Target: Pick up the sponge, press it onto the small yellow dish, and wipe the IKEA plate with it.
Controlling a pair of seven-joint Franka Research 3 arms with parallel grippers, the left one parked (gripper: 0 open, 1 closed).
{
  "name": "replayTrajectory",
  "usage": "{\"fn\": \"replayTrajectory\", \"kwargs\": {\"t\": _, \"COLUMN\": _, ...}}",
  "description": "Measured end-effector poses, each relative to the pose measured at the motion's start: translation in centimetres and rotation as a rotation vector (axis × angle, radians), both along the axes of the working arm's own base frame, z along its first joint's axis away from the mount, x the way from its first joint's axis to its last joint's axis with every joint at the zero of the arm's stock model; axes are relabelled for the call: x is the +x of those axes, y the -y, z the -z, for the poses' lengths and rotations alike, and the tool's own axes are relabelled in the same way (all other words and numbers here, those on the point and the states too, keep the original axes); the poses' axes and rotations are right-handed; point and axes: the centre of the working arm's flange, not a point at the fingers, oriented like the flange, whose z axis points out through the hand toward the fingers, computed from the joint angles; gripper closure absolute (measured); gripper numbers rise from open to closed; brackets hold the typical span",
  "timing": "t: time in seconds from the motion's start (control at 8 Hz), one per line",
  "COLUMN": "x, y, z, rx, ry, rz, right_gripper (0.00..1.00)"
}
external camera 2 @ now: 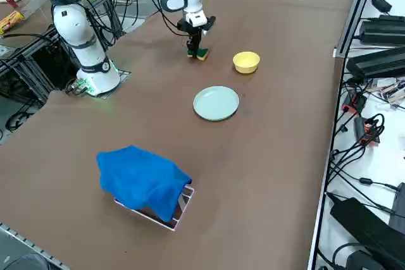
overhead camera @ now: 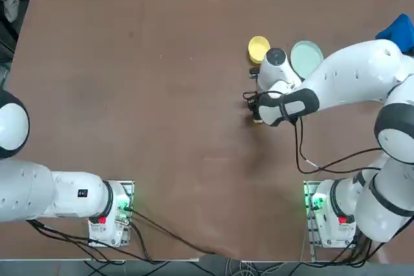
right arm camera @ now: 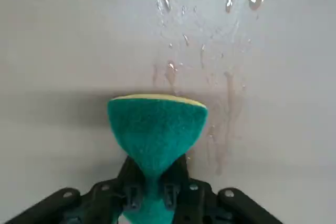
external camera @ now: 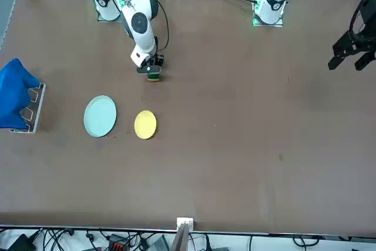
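Overhead: right gripper (overhead camera: 257, 116) points down at the brown table (overhead camera: 162, 95), just short of the two dishes; the sponge is hidden under the wrist here.
Dishes from above: small round yellow dish (overhead camera: 259, 48) and round pale blue-green plate (overhead camera: 306, 56) lie side by side beyond the gripper, apart from each other, nothing in either.
Front: small rectangular sponge, dark green scouring top over yellow foam (external camera: 154, 77), sits low at the table between the fingertips.
Side: yellow dish lies near the sponge (external camera 2: 201, 54), the mint plate a little further off; both well apart from a blue cloth (external camera 2: 142, 181) draped over a small stand.
Wrist: fingers (right arm camera: 132, 192) are clamped on the sponge (right arm camera: 156, 129), squeezing its middle into a narrow waist; the free end flares out away from the camera.
Wet marks: droplets and streaks (right arm camera: 210, 3) show on the table beyond the sponge.
Coming move: likely a lift, then a short carry to the yellow dish.
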Motion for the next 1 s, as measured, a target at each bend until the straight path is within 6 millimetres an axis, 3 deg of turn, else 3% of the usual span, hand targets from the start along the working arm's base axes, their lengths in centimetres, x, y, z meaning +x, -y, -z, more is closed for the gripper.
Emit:
{"fn": "replayTrajectory", "kwargs": {"t": 0.5, "x": 1.9, "y": -0.1, "z": -3.5, "rx": 0.022, "ry": 0.016, "rz": 0.033, "right_gripper": 0.78}}
{"fn": "replayTrajectory", "kwargs": {"t": 1.0, "x": 9.2, "y": 0.9, "z": -10.7, "rx": -0.009, "ry": -0.06, "rz": 0.092, "right_gripper": 0.78}}
